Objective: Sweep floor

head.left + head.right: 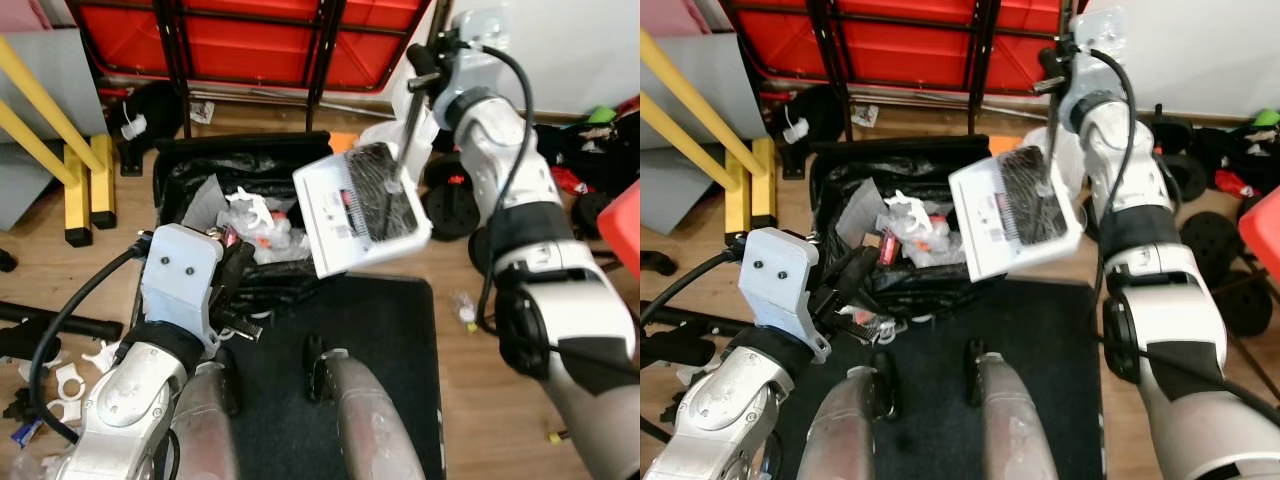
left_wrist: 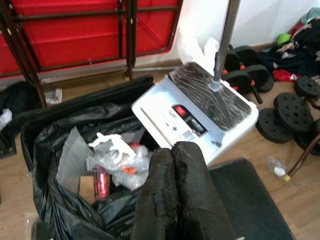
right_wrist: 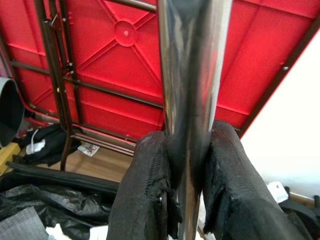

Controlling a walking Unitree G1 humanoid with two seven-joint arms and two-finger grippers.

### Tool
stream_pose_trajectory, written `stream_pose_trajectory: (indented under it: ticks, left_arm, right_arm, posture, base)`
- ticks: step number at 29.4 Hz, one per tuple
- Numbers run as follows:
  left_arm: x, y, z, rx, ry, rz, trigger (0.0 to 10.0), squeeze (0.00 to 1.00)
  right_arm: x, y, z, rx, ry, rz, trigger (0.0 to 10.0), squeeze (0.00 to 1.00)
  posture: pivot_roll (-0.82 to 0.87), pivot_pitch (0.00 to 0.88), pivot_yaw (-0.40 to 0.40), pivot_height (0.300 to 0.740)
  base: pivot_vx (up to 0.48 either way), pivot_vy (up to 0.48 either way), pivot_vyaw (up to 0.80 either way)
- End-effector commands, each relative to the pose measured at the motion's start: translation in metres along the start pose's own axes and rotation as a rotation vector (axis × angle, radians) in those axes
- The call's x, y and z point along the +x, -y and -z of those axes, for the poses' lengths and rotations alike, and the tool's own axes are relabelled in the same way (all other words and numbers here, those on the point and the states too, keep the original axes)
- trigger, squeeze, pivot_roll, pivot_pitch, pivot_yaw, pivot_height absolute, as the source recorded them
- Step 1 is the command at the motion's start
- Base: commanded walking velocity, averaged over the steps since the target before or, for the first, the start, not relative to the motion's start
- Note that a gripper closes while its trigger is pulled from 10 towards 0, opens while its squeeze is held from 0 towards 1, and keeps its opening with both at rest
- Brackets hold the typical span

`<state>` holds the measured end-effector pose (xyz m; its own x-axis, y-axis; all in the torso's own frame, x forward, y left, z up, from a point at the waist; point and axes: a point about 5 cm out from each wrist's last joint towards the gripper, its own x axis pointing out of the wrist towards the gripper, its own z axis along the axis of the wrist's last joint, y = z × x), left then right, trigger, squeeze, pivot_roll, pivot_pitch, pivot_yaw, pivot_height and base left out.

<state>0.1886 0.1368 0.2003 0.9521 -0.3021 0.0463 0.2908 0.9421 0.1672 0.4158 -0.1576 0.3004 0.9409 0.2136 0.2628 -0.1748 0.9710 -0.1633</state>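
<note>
Right gripper (image 3: 187, 197): clamping the metal handle (image 3: 190, 100) between both black fingers, raised high near the folded red table (image 1: 250, 40) by the wall.
Dustpan (image 1: 362, 208): hanging from that handle, white with a dark inner face, tilting over the right-hand edge of the bin.
Dustpan contents: not possible to tell whether anything is lying inside.
Bin (image 1: 185, 160): sitting on the wooden floor (image 1: 470, 400) directly ahead, lined with a black bag (image 2: 55, 200), holding crumpled plastic, a white scrap and red-and-orange bits (image 2: 112, 160).
Left gripper (image 2: 175, 195): hovering low at the near-left rim of the bin, fingers pressing together with nothing between them.
Black mat (image 1: 390, 340): lying just in front of the bin, under the robot's legs.
Weight plates (image 2: 290, 115): lying on the floor to the right, beside the dustpan.
Yellow frame (image 1: 60, 140): standing at the left, apart from the bin.
Small litter (image 1: 70, 375): lying scattered on the floor at the far left, near a black bar.
</note>
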Motion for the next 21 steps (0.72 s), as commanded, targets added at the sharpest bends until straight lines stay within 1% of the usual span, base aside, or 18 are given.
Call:
stream_pose_trajectory:
  ticks: [1,2,3,6,10,12,13,14,15,17,18,20,21]
  left_arm:
    - [-0.004,0.005,0.0,-0.012,-0.02,0.007,10.0,0.0]
    - [-0.004,0.005,0.0,-0.012,-0.02,0.007,10.0,0.0]
    - [-0.004,0.005,-0.001,-0.018,-0.022,0.002,10.0,0.0]
    - [-0.005,0.007,-0.002,-0.022,-0.031,0.002,10.0,0.0]
    - [-0.007,0.009,-0.003,-0.019,-0.032,0.004,10.0,0.0]
    - [-0.009,0.011,-0.004,-0.013,-0.037,0.003,10.0,0.0]
    - [-0.009,0.011,-0.004,-0.013,-0.037,0.003,10.0,0.0]
    - [-0.011,0.012,-0.005,-0.013,-0.038,0.002,10.0,0.0]
    - [-0.011,0.012,-0.005,-0.013,-0.038,0.002,10.0,0.0]
    - [-0.013,0.013,-0.007,-0.013,-0.04,0.003,10.0,0.0]
    - [-0.013,0.013,-0.007,-0.013,-0.04,0.003,10.0,0.0]
    - [-0.014,0.013,-0.008,-0.013,-0.042,0.004,10.0,0.0]
    - [-0.014,0.013,-0.008,-0.013,-0.042,0.004,10.0,0.0]
  right_arm:
    - [0.006,-0.003,-0.021,-0.045,0.096,-0.013,10.0,0.0]
    - [0.006,-0.003,-0.021,-0.045,0.096,-0.013,10.0,0.0]
    - [0.009,-0.008,-0.026,-0.045,0.105,-0.023,10.0,0.0]
    - [0.017,-0.019,-0.037,-0.056,0.122,-0.049,10.0,0.0]
    - [0.02,-0.024,-0.04,-0.062,0.123,-0.059,10.0,0.0]
    - [0.024,-0.034,-0.046,-0.073,0.125,-0.078,10.0,0.0]
    - [0.024,-0.034,-0.046,-0.073,0.125,-0.078,10.0,0.0]
    - [0.026,-0.039,-0.05,-0.075,0.13,-0.091,10.0,0.0]
    - [0.026,-0.039,-0.05,-0.075,0.13,-0.091,10.0,0.0]
    - [0.031,-0.058,-0.061,-0.134,0.143,-0.146,10.0,0.0]
    - [0.031,-0.058,-0.061,-0.134,0.143,-0.146,10.0,0.0]
    - [0.033,-0.071,-0.067,-0.182,0.15,-0.181,10.0,0.0]
    - [0.033,-0.071,-0.067,-0.182,0.15,-0.181,10.0,0.0]
  posture:
    - [-0.1,0.495,-0.222,0.74]
    - [-0.1,0.495,-0.222,0.74]
    - [-0.1,0.491,-0.221,0.74]
    - [-0.1,0.501,-0.232,0.74]
    - [-0.1,0.505,-0.236,0.74]
    - [-0.11,0.513,-0.242,0.74]
    - [-0.11,0.513,-0.242,0.74]
    - [-0.1,0.518,-0.246,0.74]
    - [-0.1,0.518,-0.246,0.74]
    - [-0.1,0.525,-0.253,0.74]
    - [-0.1,0.525,-0.253,0.74]
    - [-0.11,0.527,-0.26,0.74]
    - [-0.11,0.527,-0.26,0.74]
  base:
    - [0.48,0.0,0.0]
    - [0.48,0.0,0.0]
    - [0.48,0.0,0.0]
    - [0.0,0.0,0.0]
    - [0.0,0.0,0.0]
    - [0.0,0.0,0.0]
    - [0.0,0.0,0.0]
    - [0.0,0.0,0.0]
    - [0.0,0.0,0.0]
    - [0.0,0.0,0.0]
    - [0.0,0.0,0.0]
    - [0.0,0.0,0.0]
    - [0.0,0.0,0.0]
